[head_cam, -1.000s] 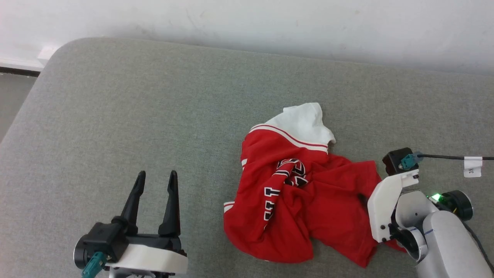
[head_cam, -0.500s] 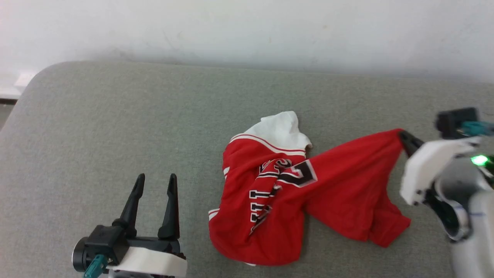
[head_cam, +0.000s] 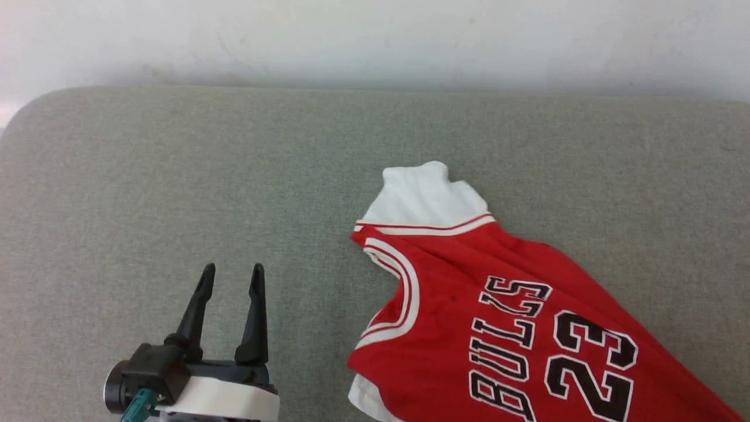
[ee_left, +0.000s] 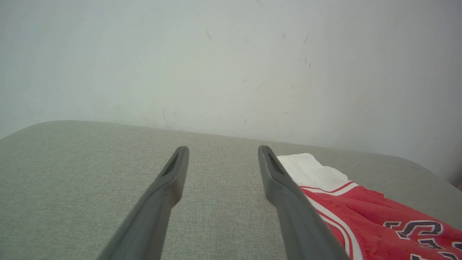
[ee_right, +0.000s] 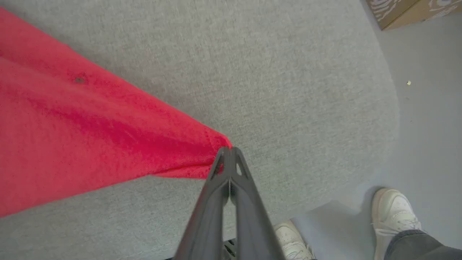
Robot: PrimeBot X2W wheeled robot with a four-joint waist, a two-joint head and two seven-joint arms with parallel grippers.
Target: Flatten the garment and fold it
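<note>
The red garment [head_cam: 498, 316] lies stretched across the grey padded table [head_cam: 176, 193], its "BULLS 23" lettering face up and a white sleeve [head_cam: 425, 196] pointing to the far side. In the right wrist view my right gripper [ee_right: 230, 148] is shut on a corner of the garment [ee_right: 90, 137], holding the red cloth taut above the table. My left gripper [head_cam: 229, 278] rests open near the table's front left, well left of the jersey, with nothing between its fingers. The left wrist view shows the left gripper [ee_left: 223, 153] beside the garment's [ee_left: 379, 220] white sleeve.
A pale wall [head_cam: 375, 41] runs behind the table. In the right wrist view the table's rounded edge [ee_right: 389, 119] drops to a grey floor, where a person's feet in white shoes [ee_right: 393, 211] stand close by and a cardboard box [ee_right: 408, 9] sits farther off.
My right gripper has pulled the garment's corner out to the right and left the head view. The crumpled jersey has spread out, lettering now showing. The head camera shifted too; the left gripper stayed put.
</note>
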